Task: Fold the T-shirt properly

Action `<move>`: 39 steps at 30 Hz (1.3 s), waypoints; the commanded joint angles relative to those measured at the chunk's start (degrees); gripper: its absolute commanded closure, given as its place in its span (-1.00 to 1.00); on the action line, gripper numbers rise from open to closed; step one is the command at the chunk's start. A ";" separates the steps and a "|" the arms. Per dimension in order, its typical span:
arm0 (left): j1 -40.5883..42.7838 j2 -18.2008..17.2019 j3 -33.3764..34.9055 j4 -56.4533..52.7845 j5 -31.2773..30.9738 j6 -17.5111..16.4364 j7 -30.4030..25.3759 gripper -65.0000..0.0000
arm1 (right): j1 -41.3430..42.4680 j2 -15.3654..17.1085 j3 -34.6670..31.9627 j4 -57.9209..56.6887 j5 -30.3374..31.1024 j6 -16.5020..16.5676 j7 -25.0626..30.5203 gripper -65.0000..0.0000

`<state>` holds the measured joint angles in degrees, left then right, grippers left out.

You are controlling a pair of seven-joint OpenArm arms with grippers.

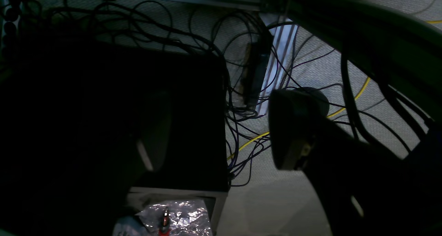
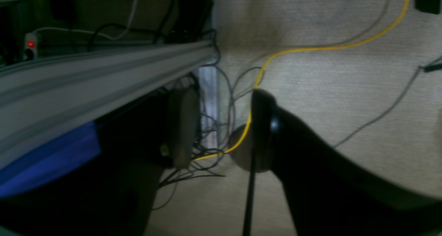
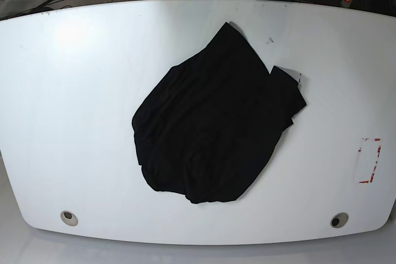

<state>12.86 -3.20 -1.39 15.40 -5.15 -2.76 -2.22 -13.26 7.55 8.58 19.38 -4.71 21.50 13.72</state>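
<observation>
A: Where does the T-shirt (image 3: 213, 128) lie?

B: Spread in a loose, crumpled heap near the middle of the white table (image 3: 74, 103), one corner pointing to the far edge, a sleeve sticking out on the base view's right. Both grippers show small at the top edge of that overhead view.

A: State of the left gripper (image 1: 214, 132)?

B: Its wrist camera shows the fingers (image 1: 293, 129) parted with a wide gap, nothing between them. Behind them are carpet, a tangle of dark cables (image 1: 241, 101) and a yellow cable (image 1: 345, 108). No shirt fabric in that view.

A: The right gripper (image 2: 224, 125)?

B: Likewise spread apart and empty. Its fingers (image 2: 262, 125) are seen against carpet, with an aluminium rail (image 2: 103, 74) on one side. The shirt does not appear there, so it lies well apart from both sets of fingers.
</observation>
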 commanded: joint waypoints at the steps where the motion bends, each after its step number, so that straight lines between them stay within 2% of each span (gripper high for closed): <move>1: 2.77 -0.51 -0.15 1.18 -0.20 0.12 -2.81 -0.24 | -3.90 -0.20 0.19 5.04 0.23 -0.85 0.44 0.15; 2: 1.16 0.26 -0.06 0.29 0.00 0.08 -0.20 -0.23 | 0.47 -0.39 -0.01 0.36 0.09 0.00 0.57 0.20; 4: 1.16 0.26 -0.06 0.38 -0.08 0.08 -0.20 -0.23 | 1.96 -0.74 -0.01 -0.69 0.09 0.00 0.48 0.20; 15: 1.16 0.26 0.03 0.56 -0.08 0.08 -0.20 -0.23 | 1.78 -0.83 -0.01 0.27 0.01 0.00 0.66 0.21; 25: 2.57 0.34 0.03 0.65 -0.17 0.00 -4.24 -0.23 | -5.43 -0.83 0.08 11.26 0.45 0.00 0.04 0.22; 27: 3.09 0.34 -0.06 1.44 -0.17 0.00 -4.33 -0.23 | -7.01 -0.83 0.17 13.81 0.62 0.00 -1.54 0.22; 30: 6.08 0.34 -0.15 6.71 -0.17 0.00 -4.33 -0.22 | -9.47 -0.91 0.34 18.47 0.71 0.26 -4.53 0.22; 34: 11.80 0.26 -0.15 17.44 -0.17 0.00 -3.89 -0.22 | -14.04 -1.09 0.17 25.42 0.71 0.26 -4.88 0.22; 39: 18.65 0.26 -0.06 31.33 -0.17 0.00 0.33 -0.22 | -19.40 -1.09 0.17 32.45 0.71 0.26 -4.97 0.22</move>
<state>30.15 -2.70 -1.43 42.48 -5.17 -2.57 -1.76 -30.85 6.17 8.62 49.60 -4.27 21.37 8.34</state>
